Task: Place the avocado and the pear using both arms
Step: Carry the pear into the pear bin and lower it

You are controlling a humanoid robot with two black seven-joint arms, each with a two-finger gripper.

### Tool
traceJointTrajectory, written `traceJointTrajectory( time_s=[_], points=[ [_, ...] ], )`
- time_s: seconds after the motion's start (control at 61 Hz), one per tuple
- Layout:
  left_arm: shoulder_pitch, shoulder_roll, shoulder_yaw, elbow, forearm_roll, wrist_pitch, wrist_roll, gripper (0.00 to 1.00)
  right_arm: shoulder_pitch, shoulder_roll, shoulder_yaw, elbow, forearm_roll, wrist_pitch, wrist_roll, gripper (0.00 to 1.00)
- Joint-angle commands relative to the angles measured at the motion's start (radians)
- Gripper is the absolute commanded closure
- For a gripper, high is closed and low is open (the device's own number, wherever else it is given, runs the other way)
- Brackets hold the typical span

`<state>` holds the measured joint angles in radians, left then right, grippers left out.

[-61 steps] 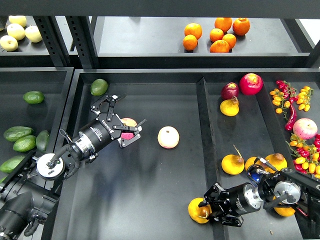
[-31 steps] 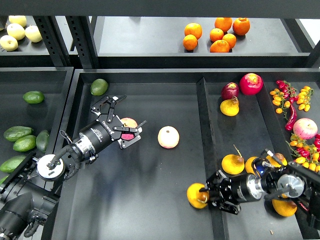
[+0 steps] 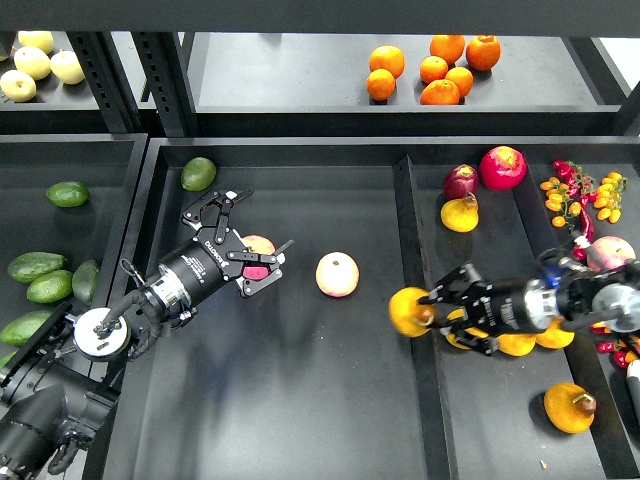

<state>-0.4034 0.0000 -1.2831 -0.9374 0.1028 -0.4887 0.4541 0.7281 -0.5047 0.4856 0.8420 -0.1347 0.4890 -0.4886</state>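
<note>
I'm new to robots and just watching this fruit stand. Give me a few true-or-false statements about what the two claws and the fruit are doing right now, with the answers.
1. The right claw holds an orange-yellow pear. True.
2. That pear rests on the tray floor. False: it is lifted above the divider between the two compartments.
3. The left claw grips an avocado. False: it is open, next to a pink-yellow apple, holding nothing.
4. Oranges lie on the upper shelf. True.
5. A second apple lies alone in the middle tray. True.
6. The green avocado lies in the right compartment. False: it is in the middle tray's far left corner.
</note>
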Motion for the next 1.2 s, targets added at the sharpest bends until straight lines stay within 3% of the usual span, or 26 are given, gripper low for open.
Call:
traceJointTrajectory(
  time_s=[0.0,0.59,1.179],
  points=[
    [0.000,0.000,0.001,0.000,0.000,0.000,0.000,0.01,0.007,-0.054,-0.001,0.002,0.012,0.000,0.000,0.96],
    [0.000,0.000,0.001,0.002,0.000,0.000,0.000,0.01,-0.082,-0.192,-0.005,0.014,0.020,0.000,0.000,0.96],
    [0.000,0.000,0.002,0.000,0.000,0.000,0.000,0.01,-0.187,-0.192,-0.005,0.031,0.009,0.000,0.000,0.95]
  ],
)
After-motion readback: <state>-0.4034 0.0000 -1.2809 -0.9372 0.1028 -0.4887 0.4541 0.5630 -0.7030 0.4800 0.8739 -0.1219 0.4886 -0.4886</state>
